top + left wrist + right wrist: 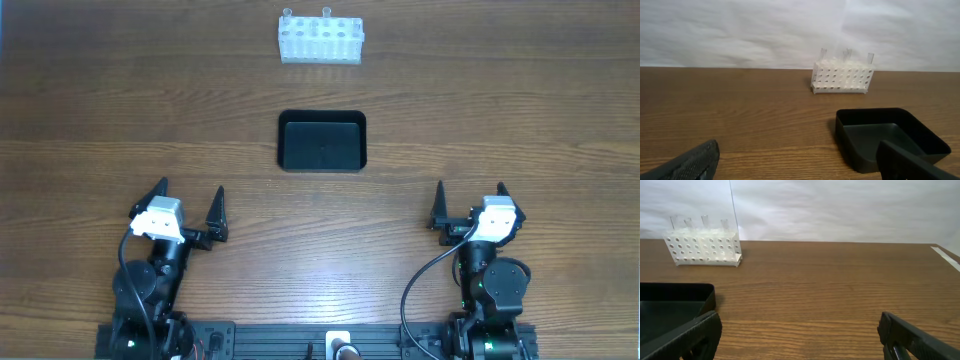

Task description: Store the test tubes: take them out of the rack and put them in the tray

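The rack stands at the upper centre of the top view, white and pierced with rows of holes; clear tubes stand upright in it, their open tops rising above its upper face. How many there are in all I cannot tell. Just below the rack in that view, with a strip of bare wood between them, lies the black tray; it is a shallow rectangle with rounded corners, its flat floor in plain sight. Both rest on a brown wood-grain table.

The left gripper is at the lower left of the top view, below and to the left of the tray; its two dark fingers are spread wide and hold nothing. The right gripper is at the lower right, below and to the right of the tray, about level with the left one; its fingers likewise stand well apart, released, with only table between them. Both grippers are well apart from rack and tray — neither touches either.

From the left wrist view the tray lies nearer than the rack, and the tubes' tops show against a white wall behind the table's far edge; the right wrist view shows the rack against the same wall, the tray's corner nearer.
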Robot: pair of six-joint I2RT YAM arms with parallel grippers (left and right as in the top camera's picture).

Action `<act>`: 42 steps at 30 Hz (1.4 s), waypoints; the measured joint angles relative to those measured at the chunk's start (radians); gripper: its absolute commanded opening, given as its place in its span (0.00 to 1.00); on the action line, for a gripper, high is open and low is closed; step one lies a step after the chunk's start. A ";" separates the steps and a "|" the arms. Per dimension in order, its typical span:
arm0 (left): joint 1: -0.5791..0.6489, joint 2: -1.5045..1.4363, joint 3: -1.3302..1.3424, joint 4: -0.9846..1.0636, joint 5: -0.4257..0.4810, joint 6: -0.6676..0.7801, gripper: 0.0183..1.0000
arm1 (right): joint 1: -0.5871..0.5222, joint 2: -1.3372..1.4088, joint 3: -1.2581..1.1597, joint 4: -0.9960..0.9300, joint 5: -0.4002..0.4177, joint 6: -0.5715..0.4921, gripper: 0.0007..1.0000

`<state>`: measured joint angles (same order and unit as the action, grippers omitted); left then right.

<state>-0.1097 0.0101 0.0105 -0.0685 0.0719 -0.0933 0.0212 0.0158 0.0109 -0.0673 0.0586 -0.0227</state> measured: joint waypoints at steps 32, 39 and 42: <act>-0.045 1.096 0.560 0.491 -0.001 0.000 1.00 | 0.000 0.000 0.000 0.000 0.000 0.000 0.99; -0.116 1.434 0.947 0.272 -0.033 0.000 1.00 | 0.000 0.000 0.000 0.000 0.000 0.000 0.99; -0.136 1.569 1.101 0.201 -0.047 0.000 1.00 | 0.000 0.000 0.000 0.000 0.000 0.000 0.99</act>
<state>-0.2455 1.5787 1.1114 0.1326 0.0246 -0.0937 0.0212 0.0158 0.0109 -0.0677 0.0586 -0.0223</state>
